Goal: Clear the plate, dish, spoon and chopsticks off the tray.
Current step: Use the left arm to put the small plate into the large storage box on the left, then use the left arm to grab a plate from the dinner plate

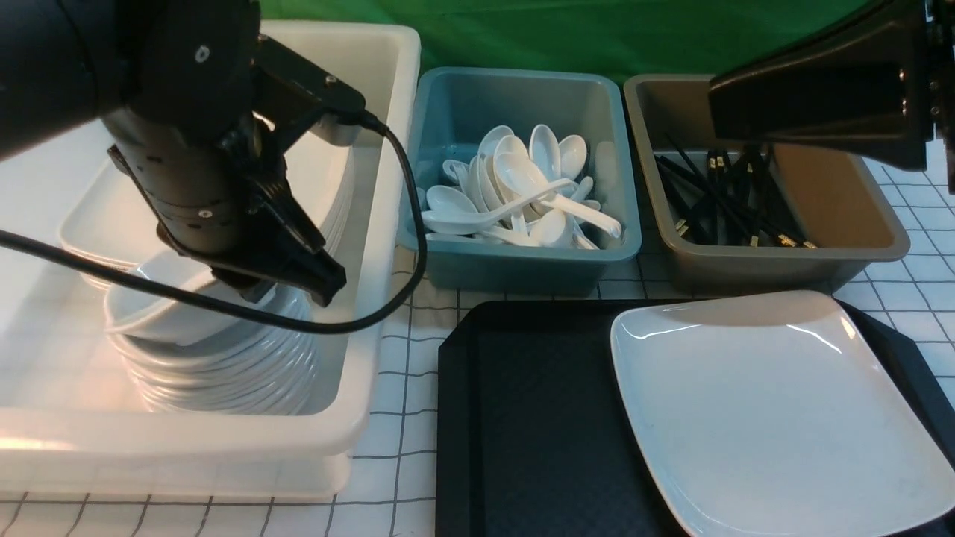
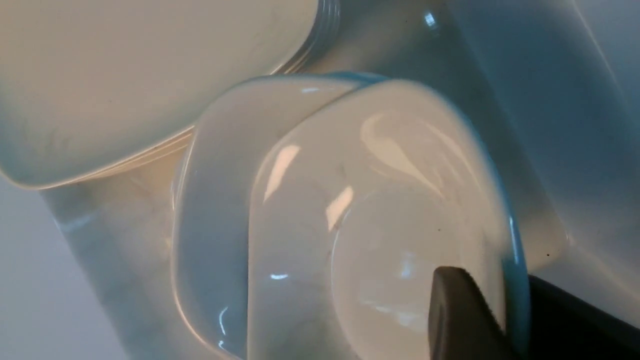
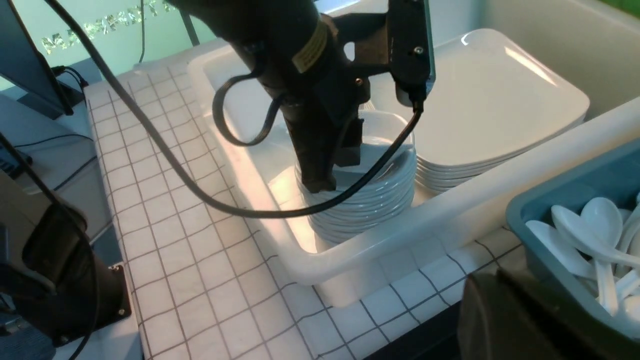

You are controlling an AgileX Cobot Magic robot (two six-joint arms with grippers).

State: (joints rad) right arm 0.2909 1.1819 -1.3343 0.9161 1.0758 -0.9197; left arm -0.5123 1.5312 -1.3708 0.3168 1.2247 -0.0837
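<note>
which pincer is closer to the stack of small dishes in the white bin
Left. The left pincer straddles the top dish's rim; the right pincer hangs over the brown chopstick bin, past the teal spoon bin.

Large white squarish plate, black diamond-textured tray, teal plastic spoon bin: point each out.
Large white squarish plate (image 1: 768, 403), front view, flat centre.
Black diamond-textured tray (image 1: 537, 418), front view, bare floor.
Teal plastic spoon bin (image 1: 522, 272), front view, near outer wall.

Lighting was bright, from overhead. Glare streaks sat on the plate (image 1: 776, 403) and dish (image 2: 390, 210). Left wrist view was soft, with bluish fringing on rims. A warm glow tinted the white bin (image 1: 403, 112). Front view was sharp.
</note>
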